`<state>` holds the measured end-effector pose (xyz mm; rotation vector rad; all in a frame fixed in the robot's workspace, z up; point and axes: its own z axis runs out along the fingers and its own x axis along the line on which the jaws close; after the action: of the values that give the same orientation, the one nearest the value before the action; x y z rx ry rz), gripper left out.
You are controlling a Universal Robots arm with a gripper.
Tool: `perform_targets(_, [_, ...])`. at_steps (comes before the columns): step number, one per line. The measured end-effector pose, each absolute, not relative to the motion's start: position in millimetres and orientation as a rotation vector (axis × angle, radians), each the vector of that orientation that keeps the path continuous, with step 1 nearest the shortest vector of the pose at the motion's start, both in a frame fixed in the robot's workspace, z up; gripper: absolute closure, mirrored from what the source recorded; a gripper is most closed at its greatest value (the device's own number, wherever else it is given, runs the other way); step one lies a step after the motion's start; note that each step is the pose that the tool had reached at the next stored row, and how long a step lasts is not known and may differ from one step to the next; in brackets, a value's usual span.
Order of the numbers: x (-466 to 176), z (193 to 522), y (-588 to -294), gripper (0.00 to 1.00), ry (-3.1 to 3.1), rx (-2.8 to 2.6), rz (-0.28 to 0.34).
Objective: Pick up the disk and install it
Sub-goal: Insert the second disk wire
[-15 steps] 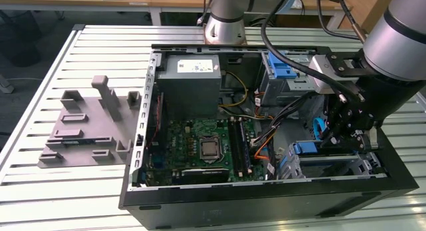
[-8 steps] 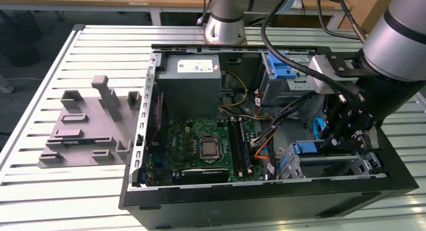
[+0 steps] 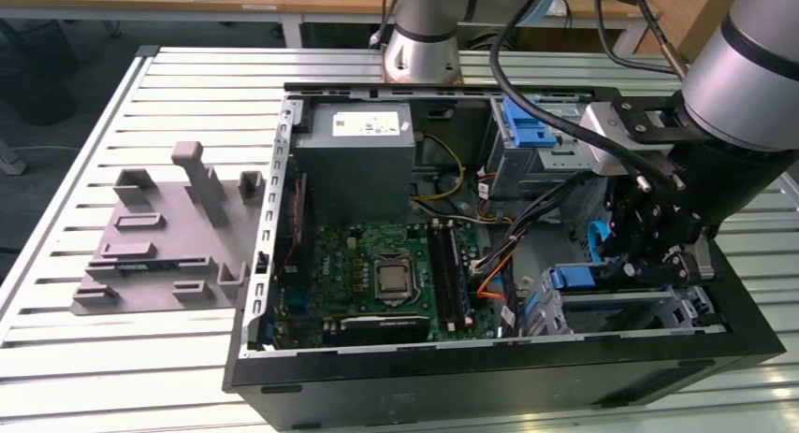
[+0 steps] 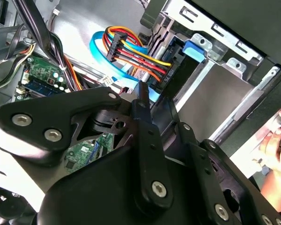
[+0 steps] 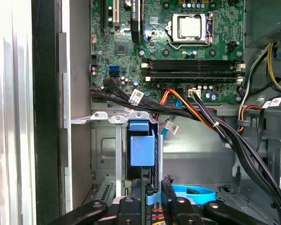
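Disk [image 3: 577, 277] standing on edge in the drive cage [image 3: 680, 311] at a corner of the open computer case [image 3: 281, 218], toward the exterior view's right. Hand [image 3: 631, 265] closed on it from above. Case resting on the slatted desk [image 3: 187, 106], with motherboard [image 3: 374, 265] and power supply [image 3: 362, 143] well apart from the grip.

In the second wrist view, dark flank of the disk [image 4: 173, 70] running into the cage's metal slot [image 4: 225, 51], its blue rail end just beside the cage lip. Bundle of coloured power wires [image 4: 136, 51] near the hand [image 4: 147, 105]. A person's fingers [image 4: 277, 136] outside the case wall.

In the first wrist view, blue rail of the disk [image 5: 142, 150] upright in the cage [image 5: 103, 154], lower end pinched inside the hand [image 5: 152, 199]. Black cables [image 5: 215, 124] crossing just beside the slot mouth.

Judged partway in, not yet seated. Best pushed straight along the slot, rails square to the guides. Keep wires out of the path, and ease off at any binding rather than forcing.
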<state>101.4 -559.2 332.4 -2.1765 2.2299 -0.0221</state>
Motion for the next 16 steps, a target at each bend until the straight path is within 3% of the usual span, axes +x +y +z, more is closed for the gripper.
perform_targets(12, [101.3,347.8,-559.2,0.69,2.230,-2.177,-0.022])
perform_targets(16, [101.4,350.0,-559.2,0.82,2.230,-2.177,-0.021])
